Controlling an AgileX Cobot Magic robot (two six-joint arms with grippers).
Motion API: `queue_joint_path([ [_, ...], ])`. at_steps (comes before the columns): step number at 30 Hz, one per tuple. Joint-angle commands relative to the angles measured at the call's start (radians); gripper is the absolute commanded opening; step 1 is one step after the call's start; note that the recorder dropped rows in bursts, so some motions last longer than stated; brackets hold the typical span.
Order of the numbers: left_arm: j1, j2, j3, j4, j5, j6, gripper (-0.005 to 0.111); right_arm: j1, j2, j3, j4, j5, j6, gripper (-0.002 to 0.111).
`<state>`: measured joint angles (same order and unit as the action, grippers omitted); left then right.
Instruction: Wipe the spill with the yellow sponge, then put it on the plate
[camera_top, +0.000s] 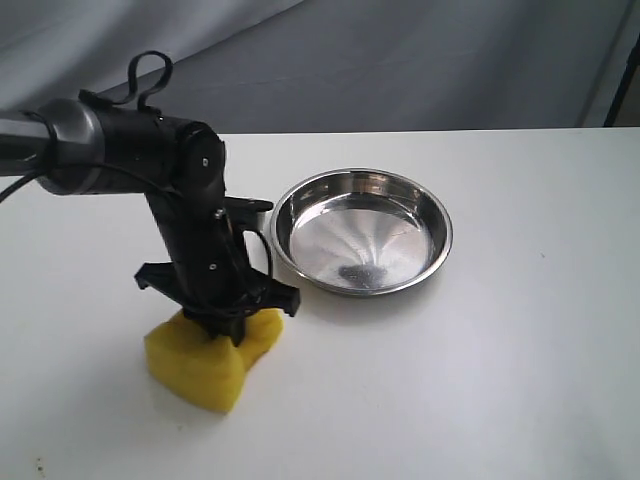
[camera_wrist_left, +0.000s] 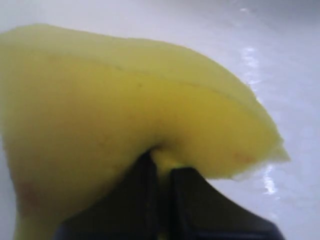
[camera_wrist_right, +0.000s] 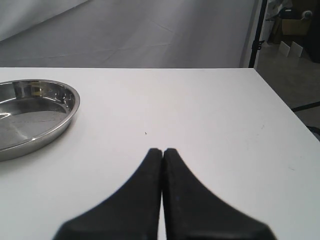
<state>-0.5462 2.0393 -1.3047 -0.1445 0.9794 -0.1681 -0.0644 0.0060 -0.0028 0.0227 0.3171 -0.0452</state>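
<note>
Black left end effector points down from its black arm, fingers clamped into the top of a thick bright-yellow foam sponge. The foam is creased at the pinch and bulges on either side of the tips. The sponge sits directly under this end effector, its underside on the white desk. In the left wrist view the sponge fills most of the frame, one corner flaring out past the fingertips, with glossy desk behind.

Round shallow shiny stainless-steel plate lies on the desk near the left end effector, toward the right arm's side, apart from the sponge. There is a dark reflection on its base.

Black right end effector has its fingers pressed together tip to tip with nothing between, held over the desk. The plate is ahead and off to one side of it, only partly in its view.

A grey cloth backdrop hangs beyond the desk's far edge.
</note>
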Motion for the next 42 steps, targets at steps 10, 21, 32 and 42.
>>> queue_joint_path([
  [10,0.056,-0.105,0.266,0.119,0.014,-0.006,0.0,-0.006,-0.006,0.003,-0.012,-0.016,-0.004,0.0],
  [21,-0.006,-0.317,0.528,-0.177,-0.185,0.084,0.0,-0.006,-0.006,0.003,-0.012,-0.016,-0.004,0.0],
  [32,-0.175,-0.28,0.342,-0.19,-0.204,0.009,0.0,-0.006,-0.006,0.003,-0.012,-0.016,-0.004,0.0],
  [42,-0.156,-0.116,0.165,-0.041,-0.18,-0.009,0.0,-0.006,-0.006,0.003,-0.012,-0.016,-0.004,0.0],
])
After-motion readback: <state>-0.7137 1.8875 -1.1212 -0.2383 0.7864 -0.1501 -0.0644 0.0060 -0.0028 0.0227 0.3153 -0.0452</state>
